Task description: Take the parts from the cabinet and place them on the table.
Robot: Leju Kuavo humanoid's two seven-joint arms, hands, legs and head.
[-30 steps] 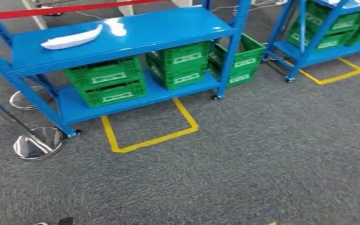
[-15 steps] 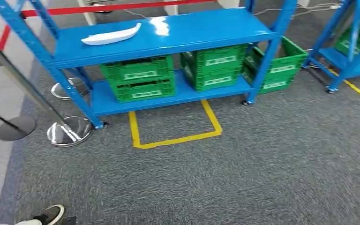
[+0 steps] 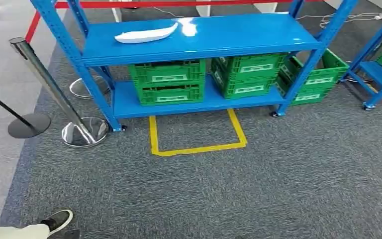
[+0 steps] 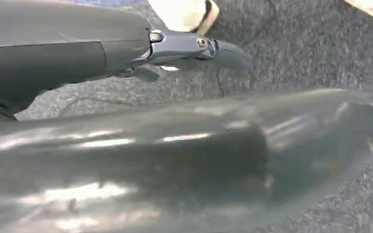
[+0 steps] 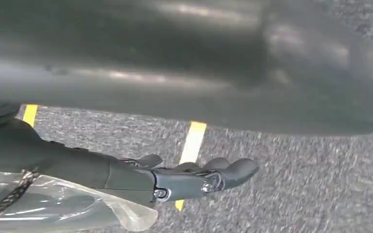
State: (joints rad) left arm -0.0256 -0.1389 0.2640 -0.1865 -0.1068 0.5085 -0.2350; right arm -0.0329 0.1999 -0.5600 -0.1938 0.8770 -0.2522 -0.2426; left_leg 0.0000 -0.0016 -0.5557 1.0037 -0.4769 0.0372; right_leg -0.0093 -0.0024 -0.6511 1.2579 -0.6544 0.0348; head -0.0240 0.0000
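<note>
The white part (image 3: pixel 146 34) lies flat on the top shelf of the blue cabinet (image 3: pixel 278 40), near the shelf's left end and close to the back edge. It is long and curved, a bit like a banana. Nothing touches it.

Under that shelf, green crates (image 3: pixel 168 82) sit in a row on the low shelf. On the grey carpet in front of the cabinet there is a yellow tape box (image 3: pixel 197 131) marked on the floor. That looks like the spot to stand in.

The robot is well apart from the cabinet. Both arms hang down. The left hand (image 4: pixel 175 48) holds nothing, and its fingers look stretched out, though it is hard to tell how far apart they are. The right hand (image 5: pixel 189 177) is empty too, with fingers a little curled and apart.

The step now seems to be walking up to the cabinet. To do it well, the robot should stop facing the shelf at the yellow tape box. The part is left of the middle, so the left hand may reach it best.

A shiny post (image 3: pixel 54 94) stands by the cabinet's left side, and a person's shoe (image 3: pixel 57 220) is near on the left. The robot should keep away from both.
</note>
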